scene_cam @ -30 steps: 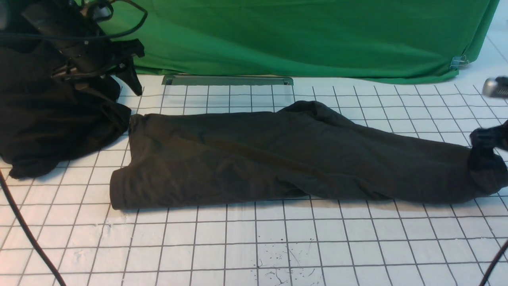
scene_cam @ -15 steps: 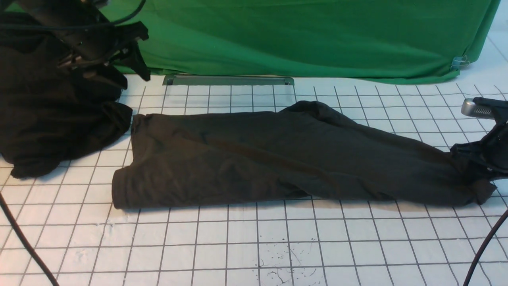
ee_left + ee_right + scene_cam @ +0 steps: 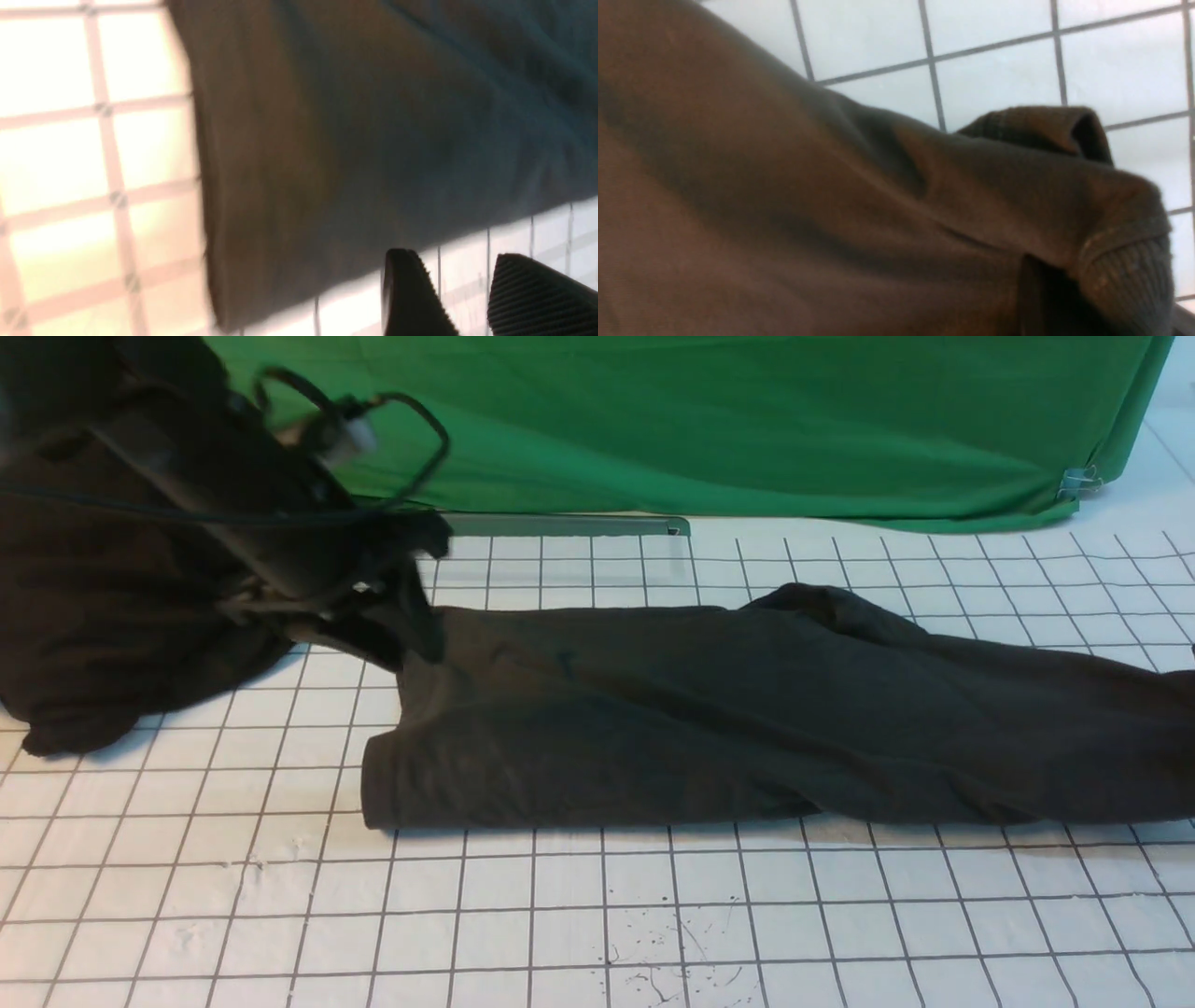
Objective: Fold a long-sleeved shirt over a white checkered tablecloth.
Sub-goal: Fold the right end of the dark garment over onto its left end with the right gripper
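My left end effector [image 3: 415, 621] hangs at the far left corner of the long-sleeved shirt [image 3: 747, 709], jaws apart with nothing between them. In the left wrist view its fingertips [image 3: 406, 294] sit just off the fabric's edge, over bare squares of the white checkered tablecloth [image 3: 653, 915]. The shirt lies stretched from left to right across the tablecloth on the counter, and its right end runs out of the front view. My right end effector [image 3: 1041, 303] is beyond that edge. Its own wrist view shows it closed on the shirt's bunched, ribbed end, the fabric lifted off the grid there. A black garment heap [image 3: 112, 644] sits behind my left arm, and a green fabric sheet [image 3: 747, 420] hangs at the back.
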You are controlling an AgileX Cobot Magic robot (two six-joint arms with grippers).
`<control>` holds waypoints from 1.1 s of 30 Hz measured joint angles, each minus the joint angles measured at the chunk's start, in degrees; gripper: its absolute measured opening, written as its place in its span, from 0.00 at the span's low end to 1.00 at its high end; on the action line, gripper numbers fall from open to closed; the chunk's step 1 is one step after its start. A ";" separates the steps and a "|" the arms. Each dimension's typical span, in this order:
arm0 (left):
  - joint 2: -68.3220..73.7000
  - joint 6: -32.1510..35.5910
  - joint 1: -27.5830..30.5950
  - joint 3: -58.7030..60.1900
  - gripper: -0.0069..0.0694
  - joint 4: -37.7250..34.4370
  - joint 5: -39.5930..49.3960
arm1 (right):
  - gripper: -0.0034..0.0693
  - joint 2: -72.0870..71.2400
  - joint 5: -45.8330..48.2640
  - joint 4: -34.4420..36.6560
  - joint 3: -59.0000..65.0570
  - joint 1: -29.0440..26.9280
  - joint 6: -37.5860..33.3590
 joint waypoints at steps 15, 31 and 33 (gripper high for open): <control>14.99 0.18 -5.59 -0.52 0.21 1.70 -2.23 | 0.09 -2.48 1.53 -0.16 -0.67 -0.88 -0.19; -5.09 -0.95 -3.05 0.52 0.10 10.07 8.70 | 0.09 -15.36 14.49 -1.46 -13.86 11.40 8.34; -7.21 -0.74 -2.17 0.53 0.10 10.09 8.70 | 0.09 -15.73 14.12 -1.54 -14.20 15.53 10.76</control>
